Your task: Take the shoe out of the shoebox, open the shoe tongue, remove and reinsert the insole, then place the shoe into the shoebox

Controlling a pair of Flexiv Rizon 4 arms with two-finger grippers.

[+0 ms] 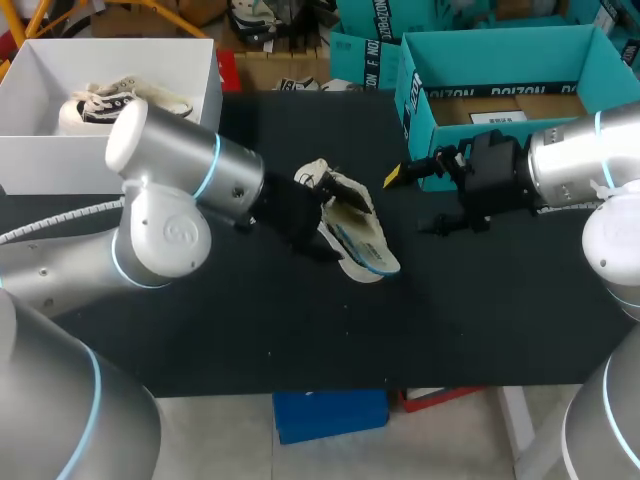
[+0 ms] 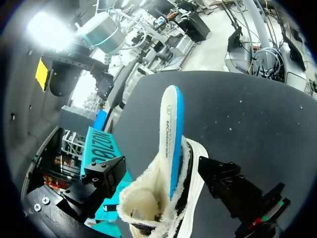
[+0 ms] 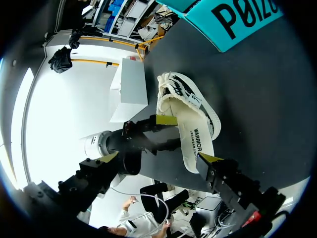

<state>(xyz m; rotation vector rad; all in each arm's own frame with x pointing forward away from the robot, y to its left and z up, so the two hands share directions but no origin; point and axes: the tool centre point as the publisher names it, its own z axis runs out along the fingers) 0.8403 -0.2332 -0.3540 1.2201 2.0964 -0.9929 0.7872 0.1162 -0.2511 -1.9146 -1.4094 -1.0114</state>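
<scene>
A white fleece-lined shoe (image 1: 335, 195) with black trim stands on its sole in the middle of the black table. Its insole (image 1: 368, 252), white with a blue edge, sticks halfway out of the opening. My left gripper (image 1: 305, 225) is at the shoe's left. In the left wrist view the shoe (image 2: 148, 198) and insole (image 2: 172, 139) stand between its wide-apart fingers (image 2: 104, 176), so the left gripper (image 2: 161, 166) is open. My right gripper (image 1: 410, 203) hangs open right of the shoe, empty. From the right wrist view its yellow tips frame the left gripper, with the insole (image 3: 195, 141) just ahead.
The open teal shoebox (image 1: 500, 45) stands at the back right, behind my right arm. A white box (image 1: 150, 60) at the back left holds another shoe (image 1: 100, 105). Bare black tabletop (image 1: 350, 330) lies in front of the shoe.
</scene>
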